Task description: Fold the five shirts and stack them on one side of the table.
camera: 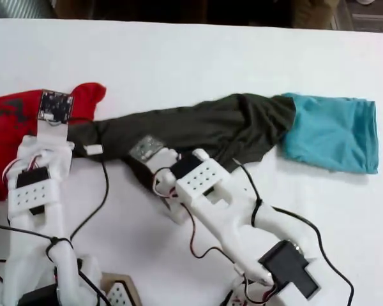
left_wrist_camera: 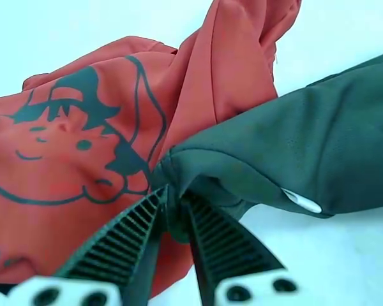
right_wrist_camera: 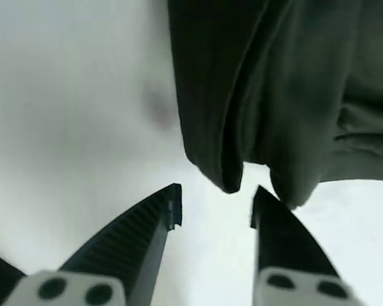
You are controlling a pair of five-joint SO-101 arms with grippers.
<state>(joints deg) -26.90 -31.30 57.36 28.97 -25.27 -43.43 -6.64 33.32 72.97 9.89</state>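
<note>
A dark green shirt [camera: 204, 127] lies stretched across the middle of the table, its left end over a red shirt [camera: 13, 111] with a cartoon print [left_wrist_camera: 70, 140]. My left gripper [left_wrist_camera: 175, 213] is shut on a fold of the dark shirt's edge [left_wrist_camera: 198, 172], close to its white label [left_wrist_camera: 303, 203]. My right gripper [right_wrist_camera: 216, 207] is open just short of the dark shirt's near hem [right_wrist_camera: 242, 153], touching nothing. A folded teal shirt [camera: 335, 131] lies at the right, its left edge against the dark shirt.
The left arm [camera: 35, 191] and right arm [camera: 230, 210] stand along the near edge with loose cables [camera: 105, 185] between them. The white table [camera: 179, 57] runs bare behind the shirts, and its far edge meets a dark background.
</note>
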